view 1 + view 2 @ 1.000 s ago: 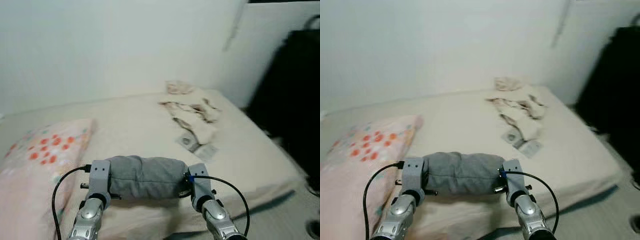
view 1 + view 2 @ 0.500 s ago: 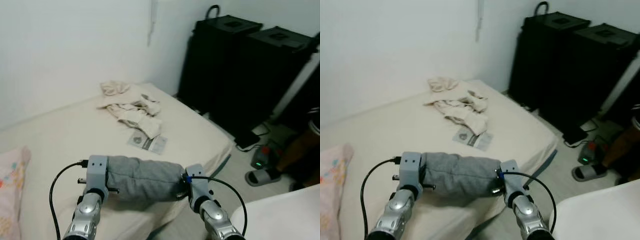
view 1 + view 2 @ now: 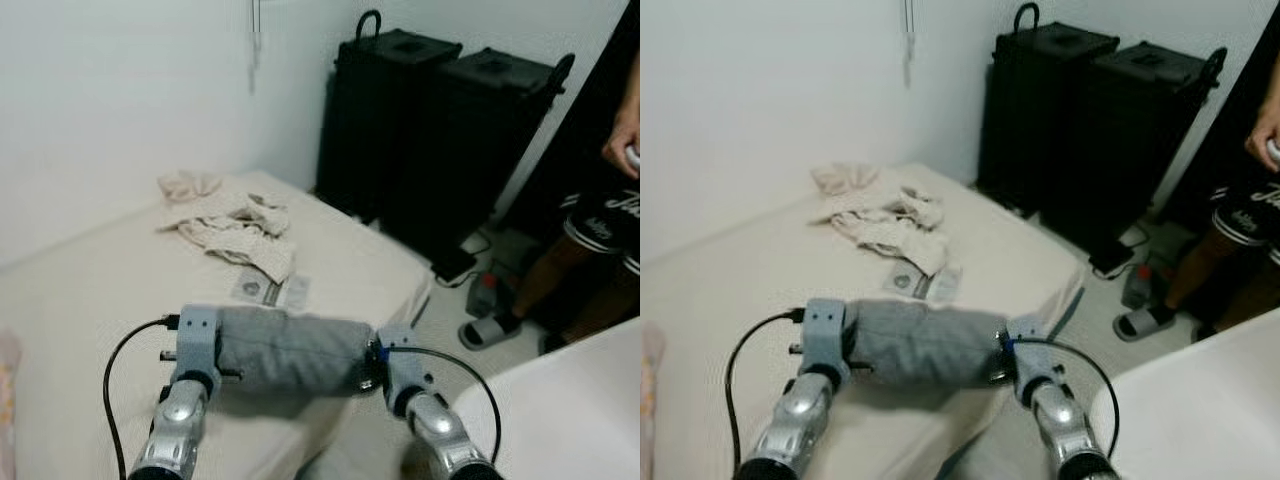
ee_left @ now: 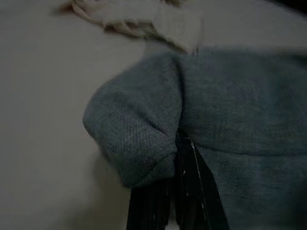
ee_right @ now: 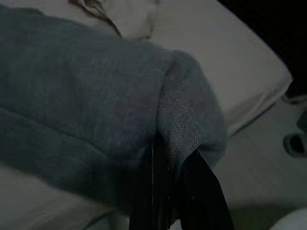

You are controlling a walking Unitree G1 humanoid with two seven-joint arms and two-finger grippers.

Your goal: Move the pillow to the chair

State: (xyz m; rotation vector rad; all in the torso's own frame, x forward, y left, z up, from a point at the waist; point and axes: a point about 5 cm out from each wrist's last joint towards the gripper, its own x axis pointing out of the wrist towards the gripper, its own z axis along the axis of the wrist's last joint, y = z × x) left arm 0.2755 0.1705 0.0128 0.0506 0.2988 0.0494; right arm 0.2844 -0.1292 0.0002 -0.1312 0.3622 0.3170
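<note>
The grey pillow (image 3: 288, 350) hangs level between left hand (image 3: 200, 358) and right hand (image 3: 385, 362), both apparently pinching its ends.

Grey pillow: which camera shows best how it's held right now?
The left eye view: the whole grey pillow spans between the left pincer and right pincer, over the bed edge. The right eye view shows the same. Each wrist view gives a dark close-up of one pillow end bunched over black fingers.
</note>
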